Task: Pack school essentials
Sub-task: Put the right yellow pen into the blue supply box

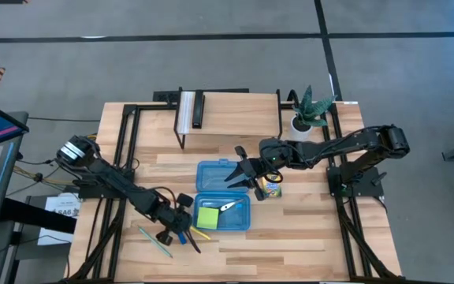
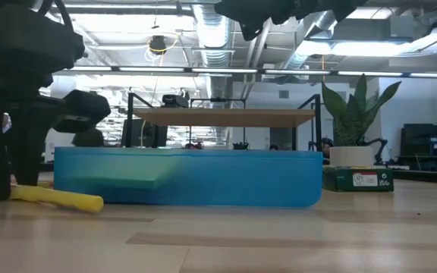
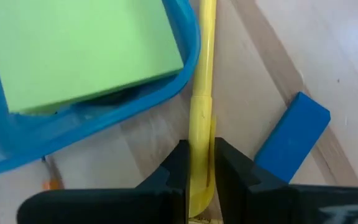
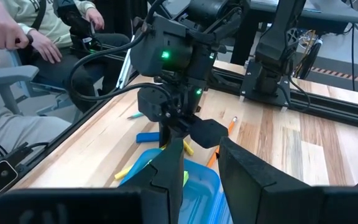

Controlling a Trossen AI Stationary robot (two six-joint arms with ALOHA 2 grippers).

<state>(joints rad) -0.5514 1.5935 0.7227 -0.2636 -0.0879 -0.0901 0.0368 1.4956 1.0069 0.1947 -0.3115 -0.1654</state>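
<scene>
the bench (image 1: 290, 237) is pale wood planks on a black frame, and the blue case (image 1: 223, 197) lies open at its middle, two trays side by side. the left gripper (image 3: 199, 180) sits low at the near corner of the case, its jaws pinching the yellow pen (image 3: 202, 93) close to one end, so nearly the whole pen runs out ahead of the jaws along the outside of the case wall. the lime-green sticky-note pad (image 3: 82, 53) is already inside the case, just across that wall from the jaws. the small blue eraser (image 3: 291, 140) lies on the bench just beside the jaws on the other side, apart from them. the right gripper (image 1: 241, 173) hovers above the far tray with its jaws spread and empty; the crayon box (image 1: 272, 188) stands right beside them on the bench.

the likely trouble is the grip itself: held so near its end, the pen could swing or slip when lifted, and its long free end could catch the case wall and nudge the case. with both arms close over the case, they could also crowd each other.

a shelf board and a potted plant (image 1: 310, 110) stand at the bench's far edge. beyond the bench the room shows a grey floor, ceiling ducts and strip lights, and a seated person (image 4: 23, 37).
</scene>
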